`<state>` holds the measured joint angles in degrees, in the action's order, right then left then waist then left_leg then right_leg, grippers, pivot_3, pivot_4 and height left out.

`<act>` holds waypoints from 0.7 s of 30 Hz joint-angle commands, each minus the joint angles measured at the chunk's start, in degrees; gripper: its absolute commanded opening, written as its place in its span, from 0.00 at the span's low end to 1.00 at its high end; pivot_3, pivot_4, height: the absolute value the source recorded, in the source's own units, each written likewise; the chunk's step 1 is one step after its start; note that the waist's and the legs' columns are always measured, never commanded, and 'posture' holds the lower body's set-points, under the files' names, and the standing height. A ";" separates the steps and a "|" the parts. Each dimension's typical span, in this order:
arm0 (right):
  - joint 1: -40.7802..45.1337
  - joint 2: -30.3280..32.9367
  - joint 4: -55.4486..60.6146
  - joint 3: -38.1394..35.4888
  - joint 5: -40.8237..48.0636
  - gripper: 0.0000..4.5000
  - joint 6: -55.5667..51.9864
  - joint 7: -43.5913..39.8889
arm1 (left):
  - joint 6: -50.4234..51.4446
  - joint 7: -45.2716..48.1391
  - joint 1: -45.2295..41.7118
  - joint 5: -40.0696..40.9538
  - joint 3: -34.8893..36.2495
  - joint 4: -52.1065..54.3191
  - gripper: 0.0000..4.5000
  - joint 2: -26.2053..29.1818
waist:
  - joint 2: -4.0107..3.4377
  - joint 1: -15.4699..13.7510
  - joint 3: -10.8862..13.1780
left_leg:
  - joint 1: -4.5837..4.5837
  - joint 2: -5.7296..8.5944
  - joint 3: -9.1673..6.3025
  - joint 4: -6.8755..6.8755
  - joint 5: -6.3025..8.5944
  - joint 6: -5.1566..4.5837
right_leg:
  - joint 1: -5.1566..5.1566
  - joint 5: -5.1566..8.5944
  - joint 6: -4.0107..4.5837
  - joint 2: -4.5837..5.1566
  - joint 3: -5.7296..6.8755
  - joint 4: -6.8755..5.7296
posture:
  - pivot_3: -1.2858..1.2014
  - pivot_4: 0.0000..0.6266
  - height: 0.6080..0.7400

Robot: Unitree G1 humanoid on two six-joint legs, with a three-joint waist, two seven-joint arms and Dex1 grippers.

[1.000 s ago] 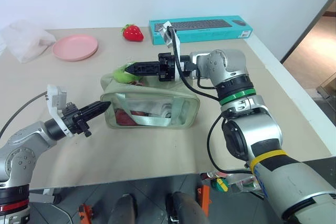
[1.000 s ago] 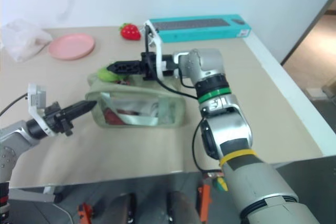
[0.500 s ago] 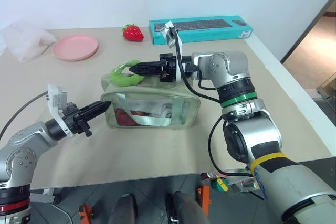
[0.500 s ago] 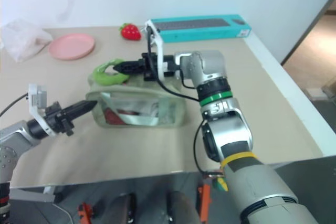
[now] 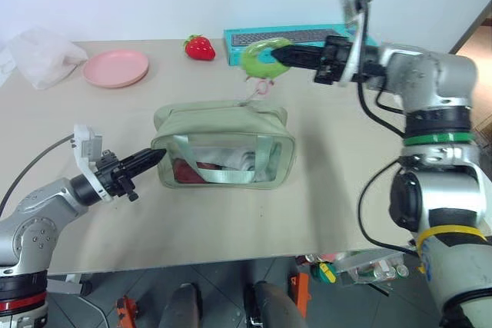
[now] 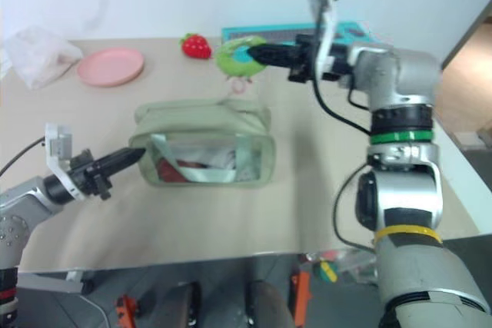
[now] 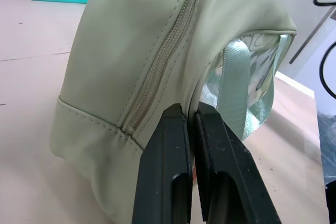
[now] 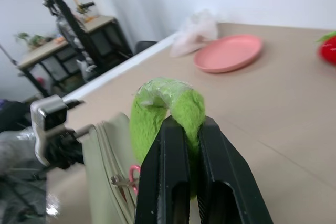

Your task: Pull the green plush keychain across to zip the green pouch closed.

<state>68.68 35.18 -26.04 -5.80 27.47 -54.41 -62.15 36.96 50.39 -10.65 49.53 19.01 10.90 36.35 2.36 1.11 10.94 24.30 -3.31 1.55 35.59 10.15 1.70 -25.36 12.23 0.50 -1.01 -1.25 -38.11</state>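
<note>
the green pouch (image 5: 223, 146) is sitting near the middle of the beige worktop (image 5: 323, 190), resting on its base with a clear side panel facing the robot, pale green straps crossing that panel and red items showing through it; in the left wrist view the zipper (image 7: 160, 72) along its top is looking closed at the near end. the right tool (image 5: 277, 55) is reaching level from the right, clenched on the green plush keychain (image 5: 261, 59), with its two black fingers (image 8: 178, 166) pinching the fuzzy ring's rim, as the right wrist view is showing. the keychain is hanging in the air above and beyond the pouch's far right corner, in front of the teal keyboard box (image 5: 246, 38), and a small pinkish ring (image 5: 263, 87) is dangling under it toward the pouch's top. the left tool (image 5: 151, 159) is pointing at the pouch's left end with its fingers pressed together; its tips are lying right at the end panel just below where the zipper ends, though whether they are pinching fabric is not clear. farther back on the worktop a red strawberry toy (image 5: 200, 48), a pink plate (image 5: 115, 67) and a crumpled clear plastic bag (image 5: 42, 53) are lying well apart from the pouch
</note>
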 commanded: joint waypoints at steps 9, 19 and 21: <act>-16.05 9.35 7.73 -9.24 -0.56 0.01 5.46 8.89 | 0.11 0.18 0.59 0.21 -1.37 0.32 0.00 0.14 | 0.00 0.11 -0.01 | -0.02 0.12 0.03 0.10 -0.01 -0.01 | 0.05 -0.04 -0.07 0.07 -0.09 0.01 | 0.52 0.24 1.00; -31.49 -4.27 14.07 -4.56 1.10 0.01 6.43 15.45 | 1.37 -1.86 -1.28 1.29 -0.52 -0.62 0.00 0.19 | -0.03 0.59 -0.04 | -0.15 -0.05 0.00 0.16 -0.03 -0.04 | 0.09 -0.15 -0.05 -0.12 -0.11 -0.07 | 0.52 0.24 1.00; -31.28 -4.17 14.42 -4.27 0.86 0.01 6.50 15.49 | 1.98 -2.69 -1.55 1.70 -0.03 -0.78 0.00 0.04 | -0.04 0.63 -0.03 | -0.14 -0.04 0.00 0.18 -0.06 -0.08 | 0.09 -0.20 -0.08 -0.13 -0.11 -0.07 | 0.52 0.24 1.00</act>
<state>36.61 29.83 -14.19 -9.13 27.77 -48.36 -46.95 38.13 48.71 -11.91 50.78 17.41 10.27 35.85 2.33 1.74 10.91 24.16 -3.34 1.56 35.78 10.08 1.60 -25.25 12.02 0.42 -1.13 -1.38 -38.18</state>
